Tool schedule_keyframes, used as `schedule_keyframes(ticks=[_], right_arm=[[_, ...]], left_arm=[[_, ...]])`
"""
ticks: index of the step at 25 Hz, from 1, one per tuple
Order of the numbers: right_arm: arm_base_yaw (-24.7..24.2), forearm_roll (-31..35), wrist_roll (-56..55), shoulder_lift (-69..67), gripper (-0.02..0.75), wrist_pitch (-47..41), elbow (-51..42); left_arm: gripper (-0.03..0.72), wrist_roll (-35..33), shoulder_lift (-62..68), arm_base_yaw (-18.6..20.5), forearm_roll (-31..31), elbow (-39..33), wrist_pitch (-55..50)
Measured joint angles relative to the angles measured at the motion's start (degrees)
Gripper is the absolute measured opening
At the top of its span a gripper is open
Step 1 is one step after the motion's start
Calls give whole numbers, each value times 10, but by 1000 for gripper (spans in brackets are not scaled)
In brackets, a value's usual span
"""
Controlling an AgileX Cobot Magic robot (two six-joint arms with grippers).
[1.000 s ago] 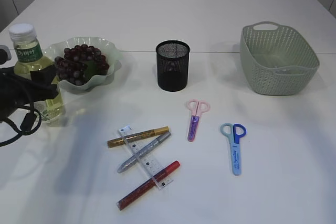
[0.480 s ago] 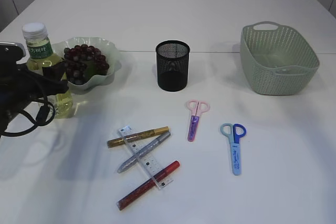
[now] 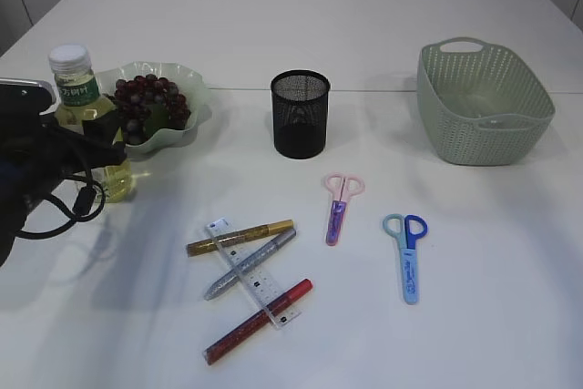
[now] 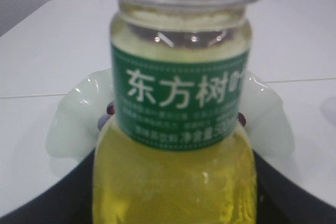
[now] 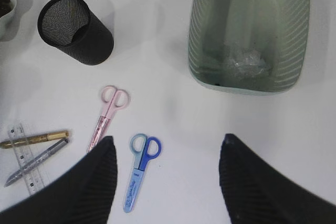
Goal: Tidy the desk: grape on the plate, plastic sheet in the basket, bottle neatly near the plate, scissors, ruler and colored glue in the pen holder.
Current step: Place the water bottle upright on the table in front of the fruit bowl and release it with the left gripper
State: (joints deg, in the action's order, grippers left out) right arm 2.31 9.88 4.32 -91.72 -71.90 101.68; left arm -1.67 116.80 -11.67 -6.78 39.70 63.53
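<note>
gripping bottle (image 3: 85, 125) w/ left pincer (image 3: 91, 148), beside plate (image 3: 196, 120)

the bottle's (image 4: 176, 145) green label (image 4: 179, 95) reads "东方树" in white, the fourth character cut off; smaller print blurred.

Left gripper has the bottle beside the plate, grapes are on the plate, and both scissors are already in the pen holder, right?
Not quite. Both scissors, pink and blue, still lie on the table, in front of the pen holder, as the exterior view shows. The left gripper does hold the bottle beside the plate of grapes.
</note>
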Motion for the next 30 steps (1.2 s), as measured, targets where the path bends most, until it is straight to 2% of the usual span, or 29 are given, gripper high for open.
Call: schedule_keyframes(ticks=[8,19,30], right_arm=[[0,0,0,0,484,0,0],[0,-4,1,0,484,0,0],[0,-6,1,0,484,0,0]], left_arm=[[433,0,1,0,14,0,2],[438,3,1,0,25,-40,46],[564,3,1,0,26,-40,45]])
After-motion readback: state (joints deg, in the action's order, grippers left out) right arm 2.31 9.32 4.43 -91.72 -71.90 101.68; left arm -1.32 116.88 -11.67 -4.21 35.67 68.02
